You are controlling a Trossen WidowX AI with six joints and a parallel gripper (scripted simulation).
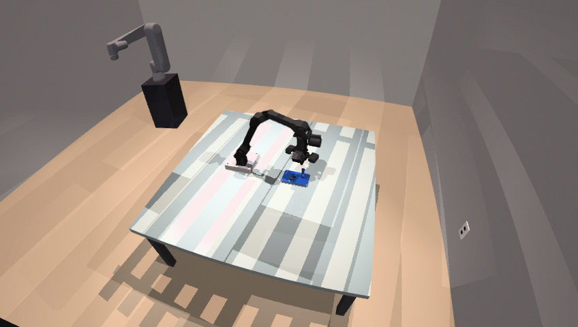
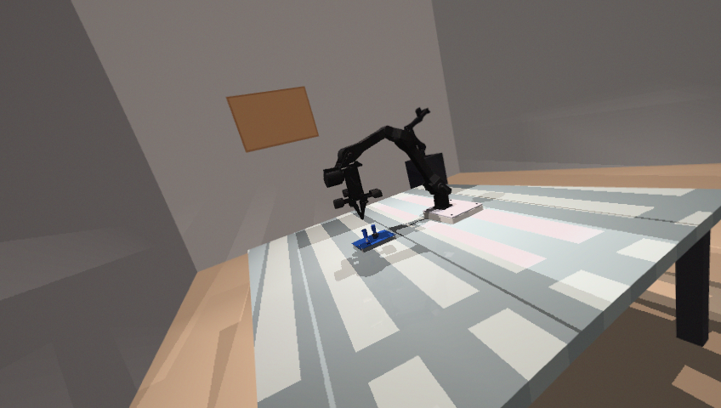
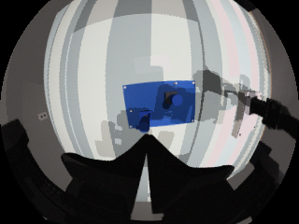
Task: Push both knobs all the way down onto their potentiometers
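Observation:
The blue circuit board [image 1: 285, 180] [image 2: 387, 235] [image 3: 140, 96] stands on the table. The knob farther from the arm's base [image 1: 302, 171] [image 2: 364, 232] [image 3: 144, 124] is blue and stands tall above the board. The knob nearer the base [image 2: 373, 228] [image 3: 177, 100] is also blue and stands up, above a dark potentiometer [image 1: 292, 178]. Whether either knob has a gap under it is too small to tell. My gripper [image 1: 301, 163] [image 2: 361, 218] [image 3: 148, 137] is shut and empty, pointing down above the board, with its tips near the farther knob in the wrist view. Visible space separates the tips from the knobs.
The arm's pale base plate [image 1: 237, 166] [image 2: 465, 208] is on the table, on the nearer knob's side of the board. A second grey arm [image 1: 157, 48] stands on a black pedestal [image 1: 165, 103] away from the table. Striped shadows cross the tabletop [image 1: 243, 227].

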